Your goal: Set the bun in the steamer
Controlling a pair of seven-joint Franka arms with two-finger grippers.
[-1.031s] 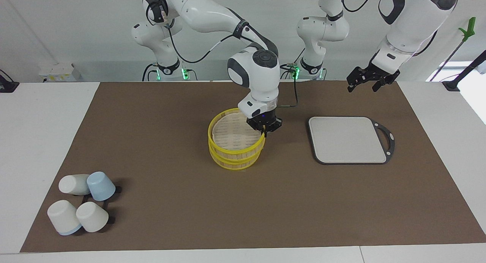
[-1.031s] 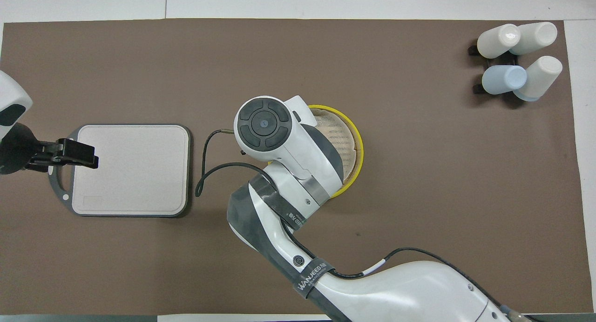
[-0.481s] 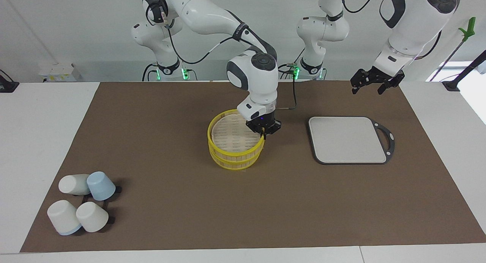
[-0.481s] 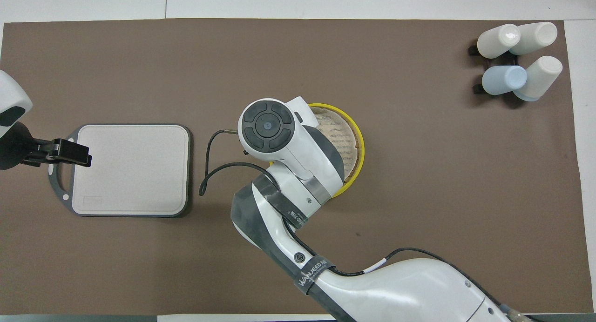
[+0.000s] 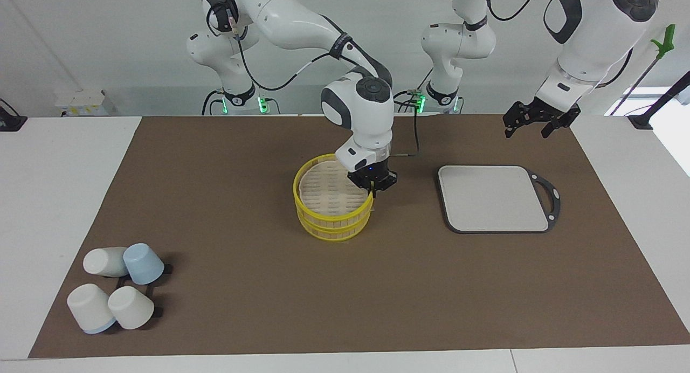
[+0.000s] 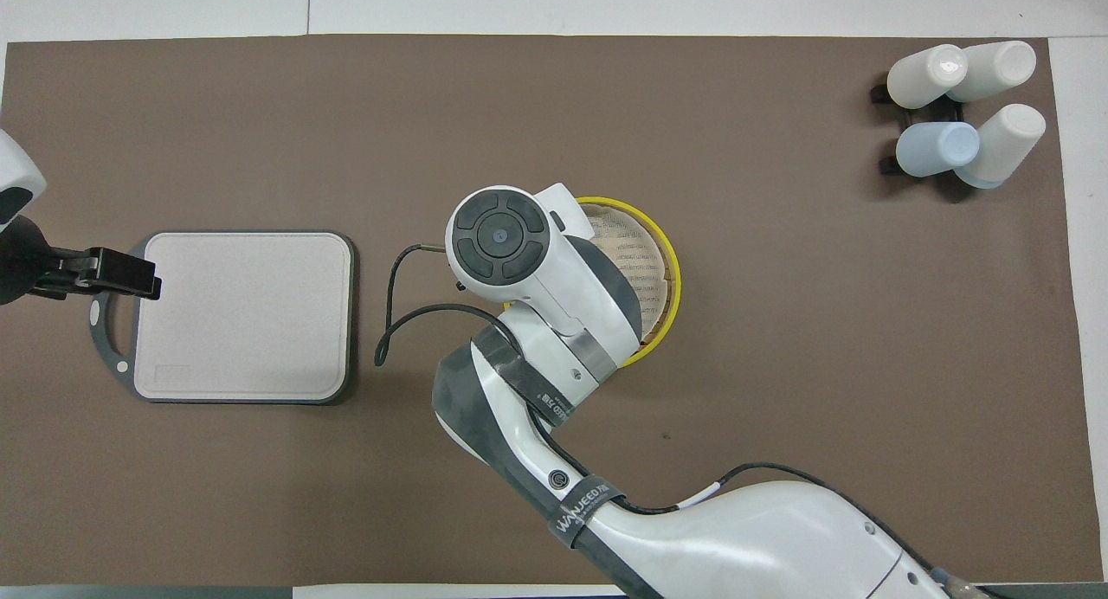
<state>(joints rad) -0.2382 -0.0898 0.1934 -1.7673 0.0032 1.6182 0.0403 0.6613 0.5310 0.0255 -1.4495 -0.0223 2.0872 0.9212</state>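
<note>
The yellow two-tier steamer stands mid-mat; its pale slotted top shows in the overhead view. My right gripper is down at the steamer's rim on the side toward the left arm's end, shut on that rim. In the overhead view the right arm covers the gripper and part of the steamer. My left gripper hangs in the air over the mat's edge beside the cutting board's handle; it also shows in the overhead view. No bun shows in either view.
A grey cutting board with a dark handle lies toward the left arm's end. Several upturned pale and blue cups sit on a black rack at the mat's corner farthest from the robots, toward the right arm's end.
The steamer has slid a little toward the right arm's end with my right gripper on its rim. My left gripper has drawn back toward the left arm's end of the table.
</note>
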